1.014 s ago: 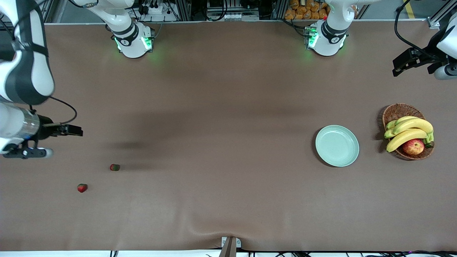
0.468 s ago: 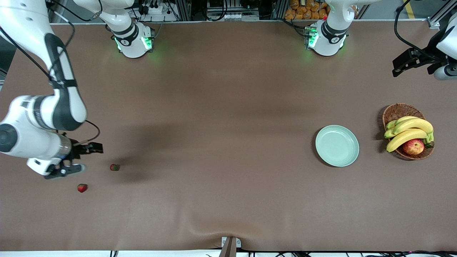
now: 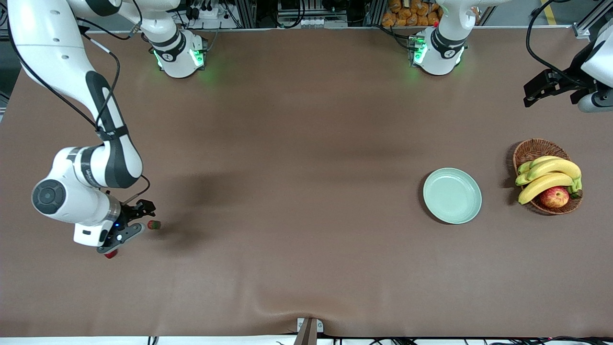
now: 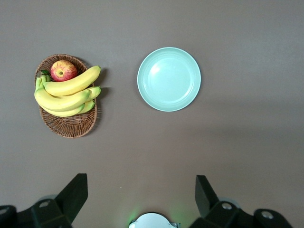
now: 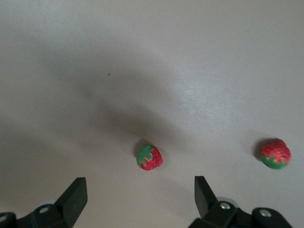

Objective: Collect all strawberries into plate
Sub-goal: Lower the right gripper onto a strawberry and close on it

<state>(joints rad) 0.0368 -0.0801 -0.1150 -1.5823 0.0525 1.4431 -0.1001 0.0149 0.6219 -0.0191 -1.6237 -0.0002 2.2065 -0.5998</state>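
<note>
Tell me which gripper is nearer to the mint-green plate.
Left. The left gripper hangs open in the air at the left arm's end of the table, the same end as the plate. The right gripper is open, low over the strawberries at the right arm's end.

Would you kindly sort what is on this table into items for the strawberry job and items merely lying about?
For the job:
- small red strawberry with green cap
- second small red strawberry
- round pale mint-green plate

Lying about:
- brown wicker basket
- yellow bananas
- red-yellow apple
</note>
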